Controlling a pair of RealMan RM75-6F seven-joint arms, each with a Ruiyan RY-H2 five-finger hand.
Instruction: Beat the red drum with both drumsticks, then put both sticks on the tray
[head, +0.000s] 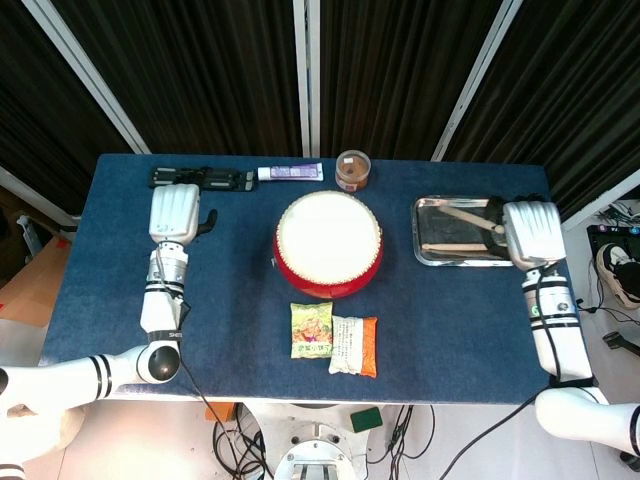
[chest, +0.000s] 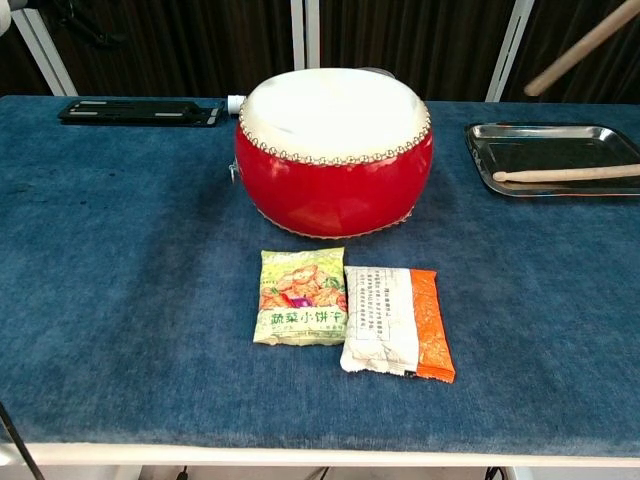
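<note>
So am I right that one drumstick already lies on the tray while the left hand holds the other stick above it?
Not quite: it is the right hand that holds the other stick above the tray, as the head view shows. One drumstick does already lie on the tray.

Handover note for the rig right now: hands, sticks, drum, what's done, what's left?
Left hand: holds nothing, over the table left of the red drum.
Right hand: grips the second drumstick, tilted in the air above the tray.
First drumstick: lying flat in the tray.
Done: one stick on the tray. Whether the beating is finished cannot be told from these views.
Left: lower the held stick onto the tray, release.
</note>
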